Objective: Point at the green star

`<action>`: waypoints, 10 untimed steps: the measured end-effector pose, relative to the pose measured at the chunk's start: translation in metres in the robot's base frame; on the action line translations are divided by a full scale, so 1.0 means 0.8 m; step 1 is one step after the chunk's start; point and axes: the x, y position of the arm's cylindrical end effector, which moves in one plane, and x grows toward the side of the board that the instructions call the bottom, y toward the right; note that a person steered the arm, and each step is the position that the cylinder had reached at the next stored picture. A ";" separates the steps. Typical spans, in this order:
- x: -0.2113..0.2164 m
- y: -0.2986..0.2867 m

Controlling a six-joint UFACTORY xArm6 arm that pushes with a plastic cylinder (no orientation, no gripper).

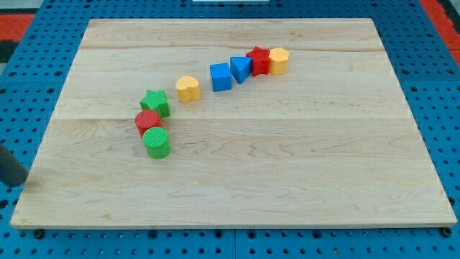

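Green star (155, 103) left of centre, touching red cylinder (148, 121); dark rod at far left edge, tip (16, 181) well apart.

Bright, even light falls on the wooden board (237, 165) from above, with no strong glare on its surface. The blocks cast only short, soft shadows close to their bases. Focus is sharp across the board to every corner. At the view's left edge, near the bottom-left corner, a dark blurred shape (10, 167) shows.
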 end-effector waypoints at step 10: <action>-0.233 0.214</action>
